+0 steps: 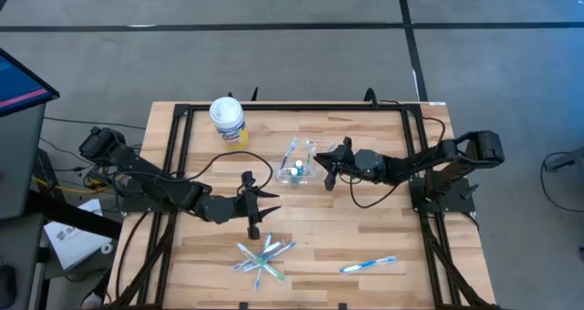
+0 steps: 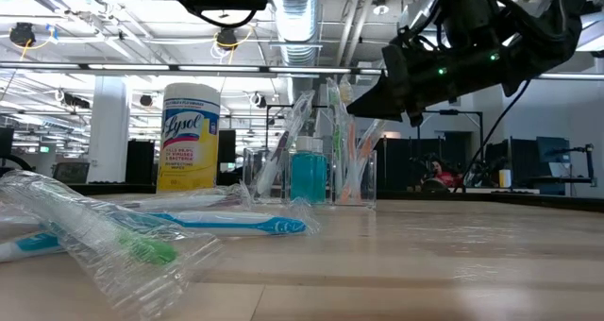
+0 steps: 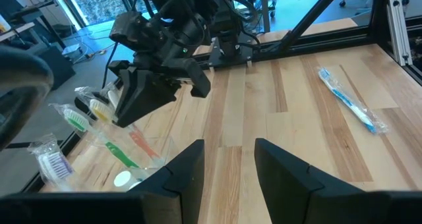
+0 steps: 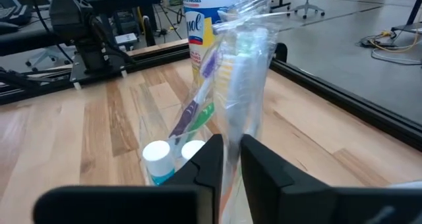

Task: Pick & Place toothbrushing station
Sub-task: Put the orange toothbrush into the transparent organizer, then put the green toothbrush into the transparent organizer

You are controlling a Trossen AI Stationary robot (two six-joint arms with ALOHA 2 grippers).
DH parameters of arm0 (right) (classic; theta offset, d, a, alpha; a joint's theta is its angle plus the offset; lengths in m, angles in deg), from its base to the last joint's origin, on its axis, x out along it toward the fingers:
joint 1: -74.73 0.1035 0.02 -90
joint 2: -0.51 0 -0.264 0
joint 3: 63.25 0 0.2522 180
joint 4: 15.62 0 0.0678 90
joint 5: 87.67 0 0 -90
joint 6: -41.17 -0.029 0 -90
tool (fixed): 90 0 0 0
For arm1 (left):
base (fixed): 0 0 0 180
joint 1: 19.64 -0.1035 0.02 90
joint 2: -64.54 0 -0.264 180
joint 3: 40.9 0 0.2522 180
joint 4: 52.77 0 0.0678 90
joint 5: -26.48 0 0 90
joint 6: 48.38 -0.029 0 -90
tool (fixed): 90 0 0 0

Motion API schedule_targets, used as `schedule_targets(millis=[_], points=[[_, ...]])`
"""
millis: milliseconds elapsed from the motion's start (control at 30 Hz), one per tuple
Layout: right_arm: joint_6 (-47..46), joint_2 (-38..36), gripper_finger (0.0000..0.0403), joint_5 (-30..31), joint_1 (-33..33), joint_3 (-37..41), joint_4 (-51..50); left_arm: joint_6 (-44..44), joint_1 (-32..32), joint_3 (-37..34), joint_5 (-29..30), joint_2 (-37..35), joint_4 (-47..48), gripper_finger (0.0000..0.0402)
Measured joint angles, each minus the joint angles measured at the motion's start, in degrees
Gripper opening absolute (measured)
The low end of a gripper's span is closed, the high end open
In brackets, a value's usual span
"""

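Note:
A clear plastic cup stands upright on the table's far middle, holding toothbrushes and small teal bottles with white caps. My right gripper is at the cup's right side, its fingers a narrow gap apart, and a clear-wrapped toothbrush rises from the cup between them. My left gripper hovers open over the table's left middle with nothing between its fingers. Several wrapped toothbrushes lie in a pile near the front edge. A single blue one lies flat to their right. My right gripper comes at the wrapped toothbrush roughly level from the table's right, with one finger on each side of its wrapper just above the cup. I cannot tell whether the fingers touch it. The toothbrush stands nearly upright with its lower end in the cup.
A white tub with a yellow label stands behind the cup at the far left. Black frame rails run along the table's far edge and sides. Bare wood lies between the cup and the single blue toothbrush.

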Motion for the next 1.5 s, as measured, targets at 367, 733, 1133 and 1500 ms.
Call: schedule_targets(millis=[367, 733, 1133, 1500], points=[[0.02, 0.00, 0.0062, -0.02, 0.00, 0.00, -0.31, 0.01, 0.00, 0.00, -0.01, 0.00, 0.00, 0.0127], [0.51, 0.00, 0.0131, -0.02, 0.00, 0.00, -0.94, 0.42, 0.00, 0.00, -0.01, 0.00, 0.02, 0.0127], [2.22, -8.53, 0.0146, 0.06, -0.24, 0.00, -9.86, 0.44, 0.00, 0.02, -0.01, 0.00, 0.02, 0.0127], [5.20, -17.18, 0.0155, 1.52, -0.87, 0.00, -17.76, 1.46, 0.00, 0.02, -0.01, 0.00, 0.04, 0.0127]])
